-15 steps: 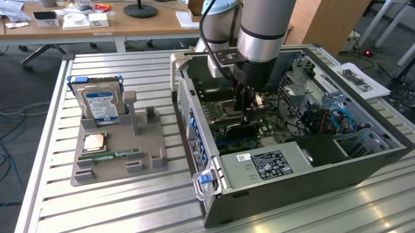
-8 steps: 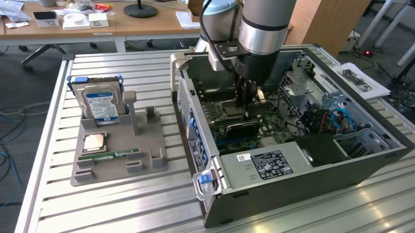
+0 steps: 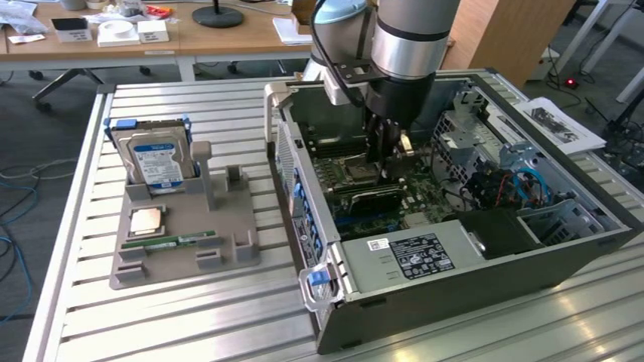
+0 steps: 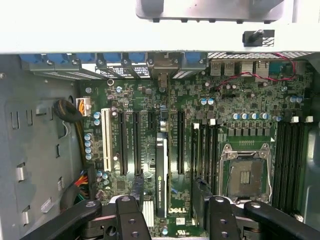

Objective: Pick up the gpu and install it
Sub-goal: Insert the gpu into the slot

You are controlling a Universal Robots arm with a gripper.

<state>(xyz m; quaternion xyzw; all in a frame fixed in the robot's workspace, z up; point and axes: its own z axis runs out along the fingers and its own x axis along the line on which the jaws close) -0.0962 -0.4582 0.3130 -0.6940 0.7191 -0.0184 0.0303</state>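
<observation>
The arm reaches straight down into the open grey metal computer case (image 3: 563,249), which lies on its side on the slatted aluminium tabletop (image 3: 201,317) so that the green motherboard (image 4: 225,120) faces up and can be approached from above. The claw (image 4: 172,212) hangs just over the board with its black fingers (image 4: 131,220) spread wide and nothing between them; they stand on either side of the gpu rather than touching it.

The gpu (image 4: 161,175), a thin card seen edge-on with a dark face bearing small pale lettering, stands upright in one of the long black expansion slots, in line with the case's rear openings, where the blue retaining clips (image 4: 112,58) sit. Judging from how squarely it sits among the empty black slots (image 4: 122,145) and the one white slot (image 4: 105,140), it looks seated, or very nearly so (whether it is pushed fully home cannot be told from here). In the exterior view it shows as a dark strip (image 3: 375,197) below the arm, at about the centre of the case.

In the exterior view, at about nine o'clock from the case, a grey plastic parts holder (image 3: 186,249) keeps the other components upright or flat in their own recesses, handy for pickup: a silver hard drive with a blue label (image 3: 156,158) stands at its twelve o'clock end, a square processor chip (image 3: 147,220) lies flat near the middle, and a narrow green memory stick (image 3: 171,242) lies toward six o'clock. The bare processor socket (image 4: 246,175) on the board is empty.
</observation>
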